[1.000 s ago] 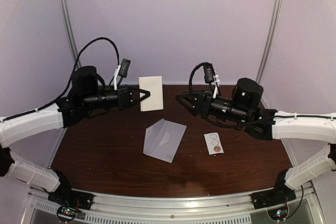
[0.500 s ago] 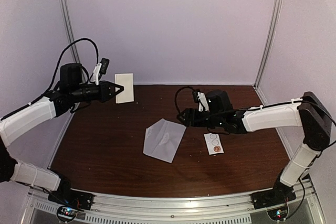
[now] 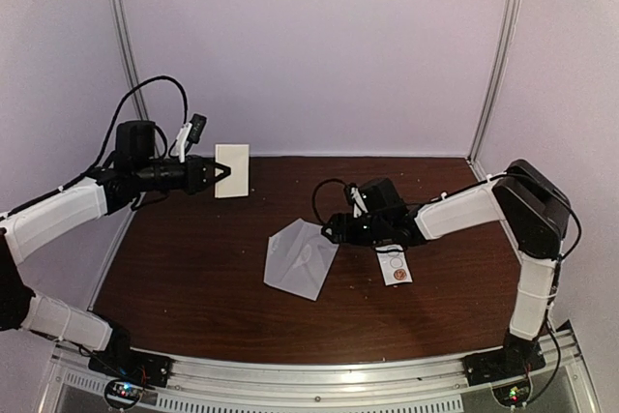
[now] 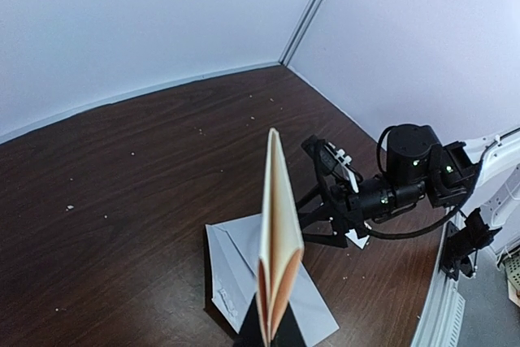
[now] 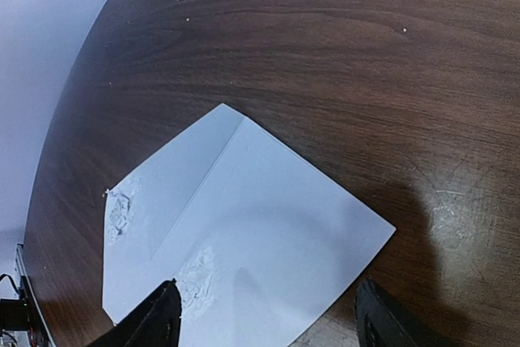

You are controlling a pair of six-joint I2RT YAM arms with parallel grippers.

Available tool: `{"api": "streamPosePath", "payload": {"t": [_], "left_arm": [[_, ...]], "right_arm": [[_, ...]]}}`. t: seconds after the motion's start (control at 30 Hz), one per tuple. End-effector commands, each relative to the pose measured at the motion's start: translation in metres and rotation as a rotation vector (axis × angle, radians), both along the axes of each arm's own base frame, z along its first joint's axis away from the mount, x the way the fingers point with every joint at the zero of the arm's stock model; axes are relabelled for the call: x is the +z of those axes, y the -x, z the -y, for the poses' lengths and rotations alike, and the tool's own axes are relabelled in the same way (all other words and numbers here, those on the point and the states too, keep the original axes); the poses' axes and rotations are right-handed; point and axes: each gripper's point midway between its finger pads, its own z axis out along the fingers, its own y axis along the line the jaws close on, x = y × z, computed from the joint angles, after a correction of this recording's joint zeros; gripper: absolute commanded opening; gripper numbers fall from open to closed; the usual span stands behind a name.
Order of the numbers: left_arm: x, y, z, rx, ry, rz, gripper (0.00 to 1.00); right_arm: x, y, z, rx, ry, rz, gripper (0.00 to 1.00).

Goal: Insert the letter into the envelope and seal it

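The envelope lies flat on the dark wooden table, flap open to the left, with torn patches on its paper. In the right wrist view the envelope covers the lower middle of the frame. My right gripper hovers low over its right corner, open, one fingertip over the paper and the other over the wood; nothing is between them. My left gripper is raised at the back left, shut on the letter, a folded cream sheet. In the left wrist view the letter stands on edge.
A small white sticker strip with circles lies on the table just right of the envelope, under the right forearm. Pale walls enclose the table at the back and sides, with metal posts in the corners.
My right arm has come down to the envelope's right corner, its jaws opening wider. My left arm carried the letter towards the back left, then a little back to the right.
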Motion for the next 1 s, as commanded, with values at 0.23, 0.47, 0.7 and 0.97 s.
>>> {"api": "streamPosePath", "payload": {"t": [0.23, 0.47, 0.7, 0.97], "left_arm": [[-0.001, 0.002, 0.003, -0.036, 0.004, 0.013, 0.0], [-0.002, 0.002, 0.003, -0.037, 0.001, 0.011, 0.0], [-0.003, 0.001, 0.003, -0.04, 0.001, 0.008, 0.0], [-0.006, 0.001, 0.004, -0.045, 0.004, -0.007, 0.0]], "right_arm": [[-0.022, -0.011, -0.004, -0.031, 0.018, -0.046, 0.74], [-0.033, -0.008, -0.012, -0.003, 0.0, -0.077, 0.74], [-0.042, -0.007, -0.023, 0.038, -0.019, -0.106, 0.73], [-0.042, -0.005, -0.033, 0.07, -0.038, -0.112, 0.73]]}}
